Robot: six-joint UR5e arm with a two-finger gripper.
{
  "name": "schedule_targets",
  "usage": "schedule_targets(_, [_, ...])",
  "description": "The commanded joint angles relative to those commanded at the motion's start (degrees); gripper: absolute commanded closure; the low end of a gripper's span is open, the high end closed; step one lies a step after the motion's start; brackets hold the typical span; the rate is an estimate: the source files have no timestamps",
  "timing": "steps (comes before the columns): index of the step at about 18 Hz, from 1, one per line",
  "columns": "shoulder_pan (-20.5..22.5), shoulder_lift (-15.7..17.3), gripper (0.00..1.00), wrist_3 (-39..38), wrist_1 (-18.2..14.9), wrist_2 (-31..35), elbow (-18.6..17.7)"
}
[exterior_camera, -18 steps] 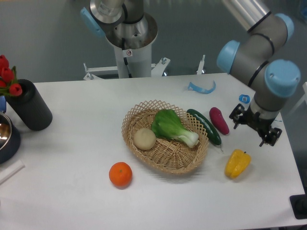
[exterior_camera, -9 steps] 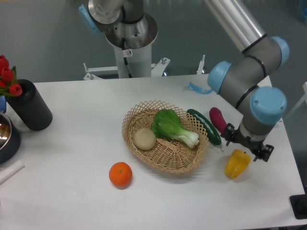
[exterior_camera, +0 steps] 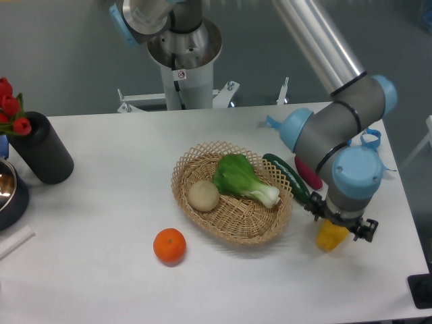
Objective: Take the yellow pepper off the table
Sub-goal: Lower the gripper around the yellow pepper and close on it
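now the gripper (exterior_camera: 335, 226) has come down and left over the last second, from above the purple vegetable toward the right edge of the table (exterior_camera: 101, 270), and sits right on top of the yellow pepper (exterior_camera: 330, 237), wrist pointing straight down; only the lower half of the pepper shows beneath the tool, resting on the surface near the right edge, toward the front right corner. jaw state: wide open, the fingers have not closed on the pepper yet. pepper has not shifted from its spot in that time, so judging by that the approach is done and the grasp itself is the step in hand; no lift yet. risk as i read it: lobed glossy skin could slip if the pinch lands off-centre. surface: white tabletop, wicker basket (exterior_camera: 202, 219) near the middle holding a bok choy (exterior_camera: 239, 177) and a beige potato (exterior_camera: 203, 195); cucumber (exterior_camera: 289, 177) just beside the basket's right rim, purple vegetable (exterior_camera: 305, 173) largely behind the arm; orange (exterior_camera: 169, 246) toward the front edge. left edge: black vase (exterior_camera: 42, 148) with red tulips (exterior_camera: 12, 108), a dark bowl (exterior_camera: 10, 192). room: grey wall, robot pedestal (exterior_camera: 183, 67) behind the back edge
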Motion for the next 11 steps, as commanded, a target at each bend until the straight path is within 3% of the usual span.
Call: schedule_targets(11, [-1.5, -2.5, 0.00, -0.5, 0.0, 5.4, 0.3])
